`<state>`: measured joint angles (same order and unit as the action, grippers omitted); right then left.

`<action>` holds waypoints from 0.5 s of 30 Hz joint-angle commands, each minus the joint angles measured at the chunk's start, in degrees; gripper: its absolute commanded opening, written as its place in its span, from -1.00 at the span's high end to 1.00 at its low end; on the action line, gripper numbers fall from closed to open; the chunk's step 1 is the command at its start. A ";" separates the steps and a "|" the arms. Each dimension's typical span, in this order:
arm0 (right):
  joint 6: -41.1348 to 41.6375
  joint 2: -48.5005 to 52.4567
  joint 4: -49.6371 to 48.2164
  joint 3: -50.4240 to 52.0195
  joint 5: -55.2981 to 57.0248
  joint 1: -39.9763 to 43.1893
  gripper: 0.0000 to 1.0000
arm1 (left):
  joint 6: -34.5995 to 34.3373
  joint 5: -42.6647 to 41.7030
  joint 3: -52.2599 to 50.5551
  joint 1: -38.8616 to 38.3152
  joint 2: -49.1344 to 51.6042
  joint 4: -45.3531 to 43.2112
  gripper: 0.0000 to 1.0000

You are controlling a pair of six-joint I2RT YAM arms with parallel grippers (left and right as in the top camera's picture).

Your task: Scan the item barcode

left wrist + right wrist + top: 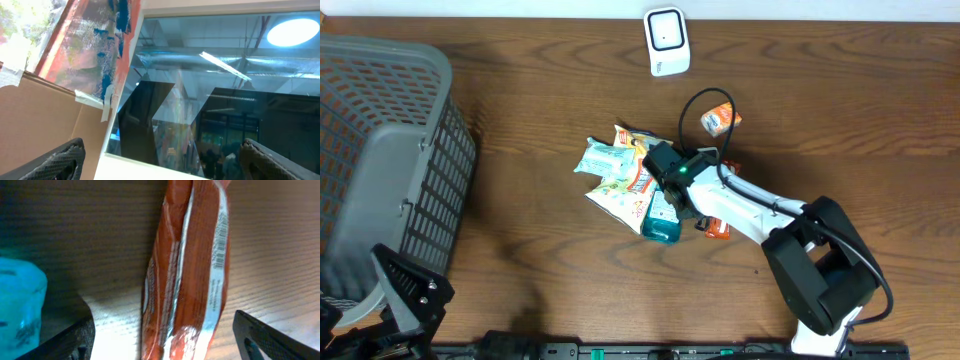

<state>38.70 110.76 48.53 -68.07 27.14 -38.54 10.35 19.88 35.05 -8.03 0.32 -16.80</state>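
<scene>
Both gape wide, gripping nothing: the left tool faces upward toward ceiling lights; the right tool straddles an orange snack packet lying on the bench, barcode facing up.

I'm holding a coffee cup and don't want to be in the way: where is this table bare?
Bare wood lies between the gray basket and the pile of packets, and on the far right past the right arm. The middle is crowded: packets and arm, with the white scanner behind.
</scene>
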 commanded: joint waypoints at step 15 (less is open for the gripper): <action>-0.15 10.29 1.38 -0.11 2.51 3.13 -0.04 | -0.02 0.79 -0.22 0.02 -0.13 -1.60 -0.96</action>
<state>38.37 114.98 49.71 -70.32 33.71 -36.64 10.35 19.88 35.05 -8.03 0.32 -17.96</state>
